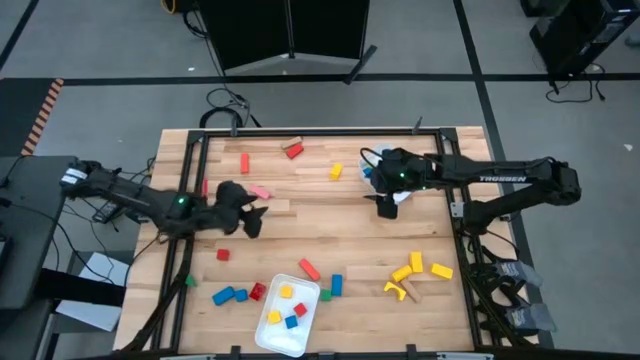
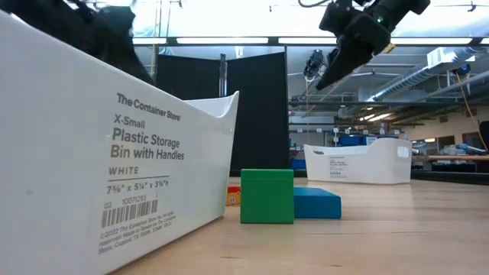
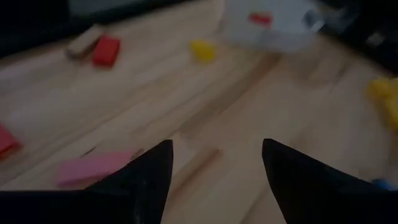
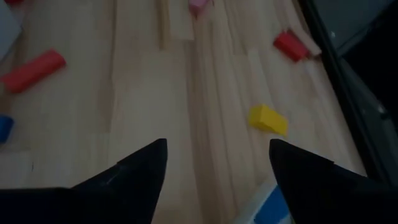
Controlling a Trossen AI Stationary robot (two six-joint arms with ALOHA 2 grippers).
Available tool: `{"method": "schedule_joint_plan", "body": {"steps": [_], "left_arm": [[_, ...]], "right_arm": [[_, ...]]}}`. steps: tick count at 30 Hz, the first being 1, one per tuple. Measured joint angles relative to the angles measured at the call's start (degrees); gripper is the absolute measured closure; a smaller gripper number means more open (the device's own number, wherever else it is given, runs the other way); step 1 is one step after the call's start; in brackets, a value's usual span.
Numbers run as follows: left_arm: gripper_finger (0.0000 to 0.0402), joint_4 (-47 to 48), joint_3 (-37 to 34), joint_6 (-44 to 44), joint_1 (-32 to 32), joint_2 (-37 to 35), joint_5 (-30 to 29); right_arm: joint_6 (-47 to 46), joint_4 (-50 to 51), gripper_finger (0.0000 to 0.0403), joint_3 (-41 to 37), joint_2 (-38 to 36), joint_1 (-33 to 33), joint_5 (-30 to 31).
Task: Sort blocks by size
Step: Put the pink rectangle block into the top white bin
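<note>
Your left gripper (image 3: 214,180) hovers with jaws spread and empty; the pink bar (image 3: 93,168) lies flat on the worktop (image 3: 261,106) just beside one finger, long axis crosswise. Your right gripper (image 4: 217,180), jaws also spread, hangs near the yellow block (image 4: 268,119).

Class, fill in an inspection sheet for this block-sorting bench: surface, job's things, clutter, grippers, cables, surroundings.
Surface: wooden table, in use.
Job's things: blocks scattered; several in the near white tray; a second tray under the right arm.
Clutter: nothing seen.
Grippers: left gripper open beside the pink block; right gripper open, empty, above the table.
Cables: loose cable at the far edge.
Surroundings: black panel behind.
</note>
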State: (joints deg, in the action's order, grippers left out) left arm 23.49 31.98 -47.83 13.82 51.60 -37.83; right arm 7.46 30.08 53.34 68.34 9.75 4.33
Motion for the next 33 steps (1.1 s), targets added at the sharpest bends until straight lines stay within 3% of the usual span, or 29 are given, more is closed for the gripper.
{"method": "schedule_joint_plan", "body": {"steps": [6,10,17,24,33], "left_arm": [[0.0147,9.35,8.06,11.51,-14.81,9.39,16.46],[0.0147,19.63,16.56,24.57,-21.75,18.1,20.9],[0.0147,34.7,26.8,46.62,-29.09,33.18,22.52],[0.0147,32.75,27.98,61.47,-32.03,40.47,22.57],[0.0147,29.7,27.89,70.37,-35.96,45.26,25.74]], "right_arm": [[-0.92,-1.39,0.0117,0.0,0.0,-1.17,0.4],[-3.04,-0.89,0.0118,0.0,0.0,-1.26,0.44],[-4.32,0.65,0.0123,0.0,0.0,-3.94,0.56],[-4.37,0.77,0.0133,0.0,0.0,-7.15,0.56],[-4.04,0.81,0.0142,0.0,0.0,-8.21,0.68]]}}
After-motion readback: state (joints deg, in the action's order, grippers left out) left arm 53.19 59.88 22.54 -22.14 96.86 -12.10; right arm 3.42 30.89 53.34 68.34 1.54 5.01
